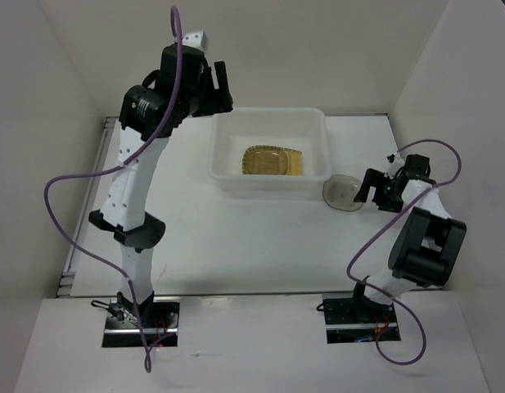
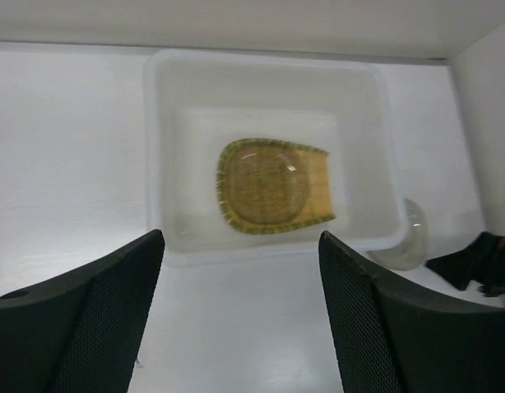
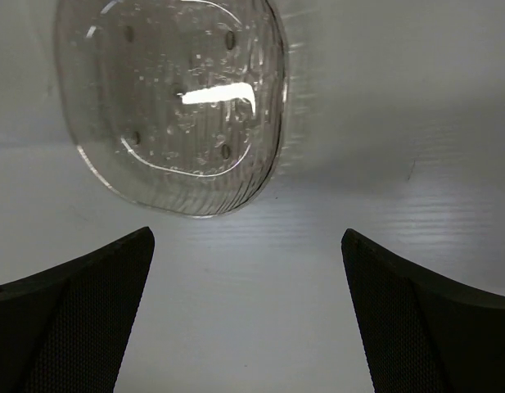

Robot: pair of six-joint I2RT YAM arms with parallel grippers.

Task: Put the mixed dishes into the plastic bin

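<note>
The translucent white plastic bin [image 1: 223, 168] [image 2: 158, 147] stands at the back middle of the table. Inside it lies the tan-yellow fan-shaped plate [image 1: 272, 160] [image 2: 272, 187], and a round smoky dish appears to rest on top of it. My left gripper [image 1: 223, 86] [image 2: 240, 278] hovers high beside the bin's left end, open and empty. A smoky-grey translucent dish [image 1: 342, 193] [image 3: 174, 102] [image 2: 408, 241] sits on the table just right of the bin. My right gripper [image 1: 373, 190] [image 3: 248, 270] is low, right of that dish, open, with the dish just ahead of its fingertips.
White walls close in the table on the left, back and right. The right arm's elbow [image 1: 428, 246] stands near the right wall. A metal rail [image 1: 84, 221] runs along the table's left edge.
</note>
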